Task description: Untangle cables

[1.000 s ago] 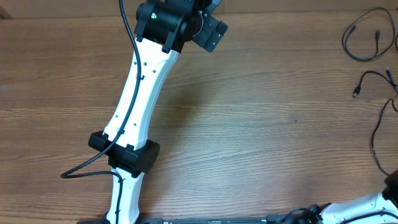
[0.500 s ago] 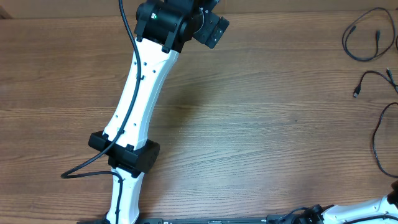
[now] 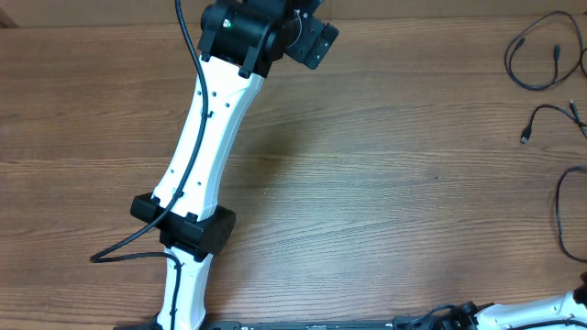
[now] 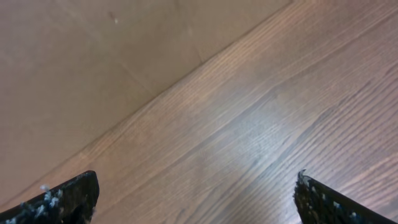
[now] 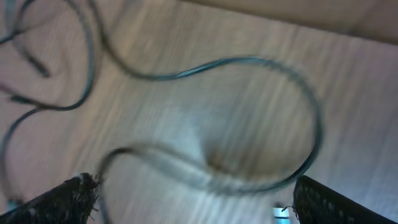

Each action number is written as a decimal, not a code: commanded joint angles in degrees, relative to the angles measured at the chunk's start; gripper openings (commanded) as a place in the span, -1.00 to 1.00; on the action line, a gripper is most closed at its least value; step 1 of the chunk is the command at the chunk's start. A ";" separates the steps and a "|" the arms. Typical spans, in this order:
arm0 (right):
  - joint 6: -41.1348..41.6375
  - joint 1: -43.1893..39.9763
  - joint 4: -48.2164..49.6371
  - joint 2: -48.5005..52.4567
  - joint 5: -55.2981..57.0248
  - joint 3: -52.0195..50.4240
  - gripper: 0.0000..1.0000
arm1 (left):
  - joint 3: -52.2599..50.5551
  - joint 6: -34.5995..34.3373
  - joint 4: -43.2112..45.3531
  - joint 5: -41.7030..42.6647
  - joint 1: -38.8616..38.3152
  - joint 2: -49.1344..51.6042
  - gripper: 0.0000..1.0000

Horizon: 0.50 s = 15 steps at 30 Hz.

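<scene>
Thin black cables lie at the table's right edge in the overhead view: a loop (image 3: 507, 57) at the far corner, a short cable (image 3: 548, 107) with a plug end below it, and a long curve (image 3: 556, 206) nearer the front. In the blurred right wrist view, a cable (image 5: 242, 59) curls in loops on the wood ahead of my right gripper (image 5: 196, 199). That gripper is open and holds nothing. My left gripper (image 4: 196, 199) is open over bare wood at the table's far edge, far from the cables.
The left arm (image 3: 206, 137) stretches from the front edge to the back of the wooden table (image 3: 385, 183), with its own thick black cable (image 3: 128, 249) trailing to the left. Only a white piece of the right arm (image 3: 541, 307) shows at the front right corner.
The dark end of the right arm has slipped out of the overhead view at the lower right. The long cable beside it has shifted and now curves lower. The left arm barely moved.
</scene>
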 commanded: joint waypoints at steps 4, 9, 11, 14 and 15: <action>0.63 8.28 -1.57 -16.57 -3.87 7.28 1.00 | 2.69 1.16 3.02 -0.35 -0.02 -3.78 1.00; 0.66 20.57 -5.01 -27.54 -13.94 17.92 1.00 | 7.98 1.18 9.07 -3.39 -0.02 -4.28 0.99; 0.66 26.67 -4.87 -30.14 -14.69 21.90 1.00 | 10.23 1.18 12.74 -6.10 0.00 -4.31 1.00; 0.63 37.86 -1.97 -33.27 -14.64 27.71 1.00 | 13.03 2.45 20.24 -9.79 0.09 -4.46 0.99; 0.61 41.75 -0.11 -33.94 -14.62 29.24 1.00 | 13.42 3.04 22.62 -10.73 0.35 -4.83 0.99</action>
